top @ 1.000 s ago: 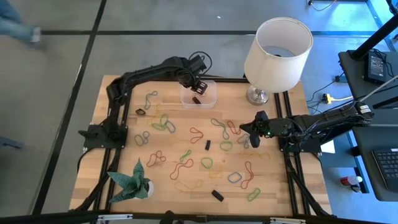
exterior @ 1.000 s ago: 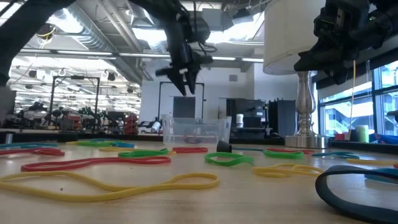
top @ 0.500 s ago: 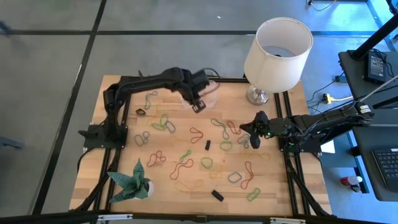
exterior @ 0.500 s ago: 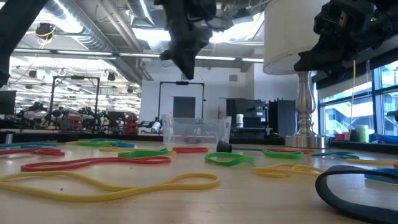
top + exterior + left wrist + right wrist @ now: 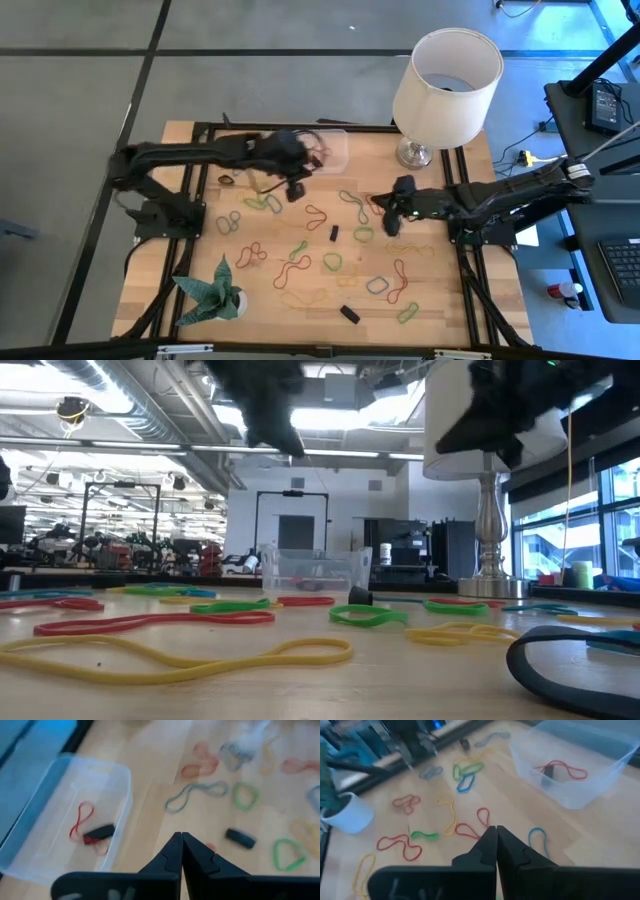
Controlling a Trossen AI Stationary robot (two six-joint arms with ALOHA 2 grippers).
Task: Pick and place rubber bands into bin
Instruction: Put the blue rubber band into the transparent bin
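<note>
Rubber bands [image 5: 318, 213]: thin elastic loops, many of them twisted into figure-eights, in red, green, yellow, blue and orange, scattered loose and flat over most of the wooden table [image 5: 470, 300]. Nearest, in the low view, a long yellow loop [image 5: 180, 657] lies along the table's near edge, with a red one [image 5: 150, 622] and several green ones just behind it. One red band [image 5: 82, 824] already lies in the bin, beside a small black block [image 5: 100, 831]; every other band is on the wood, so the job looks barely begun. Bin [image 5: 333, 146]: small, clear plastic, rounded corners, standing at the far edge of the table near the foot of the white lamp [image 5: 446, 75]. Left gripper [image 5: 295, 186]: fingers pressed together with nothing between them, hanging over the table just nearer than the bin, with a green and yellow cluster of bands [image 5: 262, 201] close beside it. Right gripper [image 5: 393, 222]: likewise pressed together and empty, held above the bands on the lamp side of the table. Step in hand, as I judge it: between picks, with both grippers over the scatter and neither on a band. The next move would call for spreading the fingers, lowering onto a single loop and pinching it off the flat wood, which will be fiddly, since the bands are thin, limp and sometimes overlapping. Also present: a small potted plant [image 5: 212, 290] at the near corner and two more black blocks [image 5: 349, 314] among the bands.
</note>
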